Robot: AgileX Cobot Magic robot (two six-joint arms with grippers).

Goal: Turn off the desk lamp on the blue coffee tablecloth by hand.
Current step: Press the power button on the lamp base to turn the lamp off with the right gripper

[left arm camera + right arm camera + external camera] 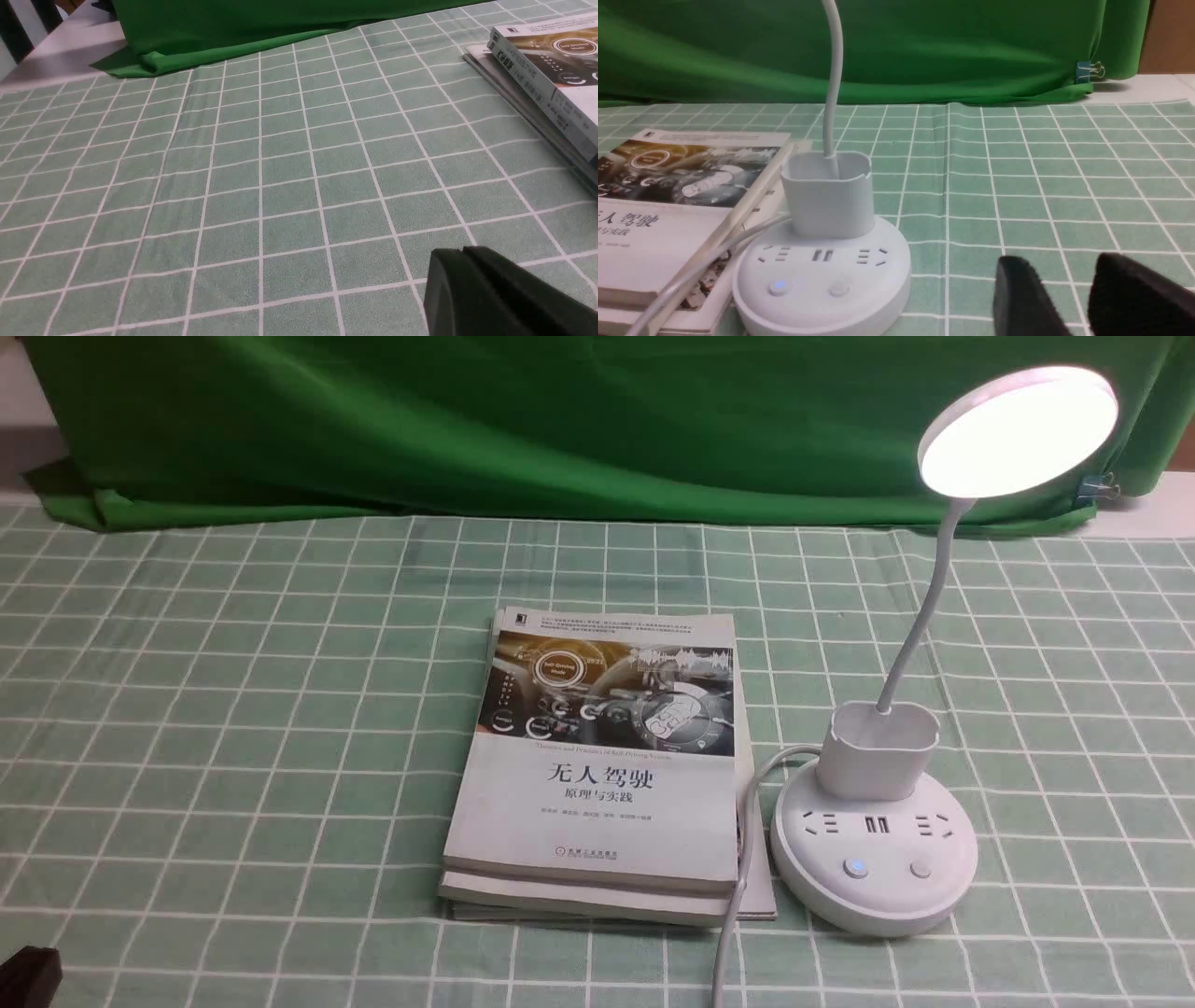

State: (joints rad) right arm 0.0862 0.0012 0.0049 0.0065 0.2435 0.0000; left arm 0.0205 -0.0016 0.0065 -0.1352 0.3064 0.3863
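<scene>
desk lamp (878,756) stands lit on the blue coffee tablecloth (233,709), beside the book (597,775); switch-off not yet done. right gripper (1064,273) near the base, parted, empty (touching nothing). left gripper (463,255) closed, idle.

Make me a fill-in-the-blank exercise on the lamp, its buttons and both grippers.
1. The desk lamp on the blue coffee tablecloth is switched ____ (on or off).
2. Of the two buttons on its base, the one glowing blue is on the robot's ____ side.
3. The right gripper, holding nothing, is ____ (open or shut).
4. The left gripper is ____ (open or shut).

Missing words: on; left; open; shut.
</scene>
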